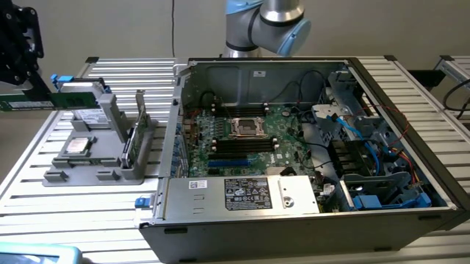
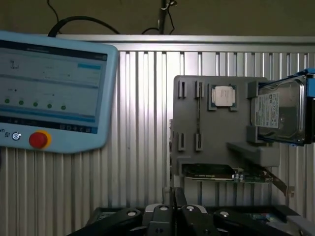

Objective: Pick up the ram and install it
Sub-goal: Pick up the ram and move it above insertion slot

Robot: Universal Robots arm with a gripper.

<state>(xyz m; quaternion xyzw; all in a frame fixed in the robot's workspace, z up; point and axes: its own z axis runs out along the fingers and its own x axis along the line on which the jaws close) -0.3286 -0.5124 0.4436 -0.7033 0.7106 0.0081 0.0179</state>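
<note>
The ram [image 1: 74, 100], a long thin green stick, hangs level at the exterior view's far left, above the grey fixture tray [image 1: 81, 177]. My black gripper [image 1: 43, 97] is shut on it from above, holding it clear of the tray. To the exterior view's right, the open computer case shows its motherboard [image 1: 283, 129] with long black memory slots [image 1: 242, 144] and a blue slot [image 1: 228, 163] near the processor socket [image 1: 244, 127]. In the wrist view my fingers [image 2: 160, 216] stand close together, over the ribbed table and the same grey fixture tray [image 2: 211, 142].
The tray holds a silver hard drive [image 1: 88, 116] [image 2: 278, 110], a processor chip [image 1: 77, 146] [image 2: 222, 96] and an upright card [image 1: 136, 132]. The case wall [image 1: 176, 115] stands between tray and motherboard. A pale blue teach pendant [image 2: 49, 93] lies on the table.
</note>
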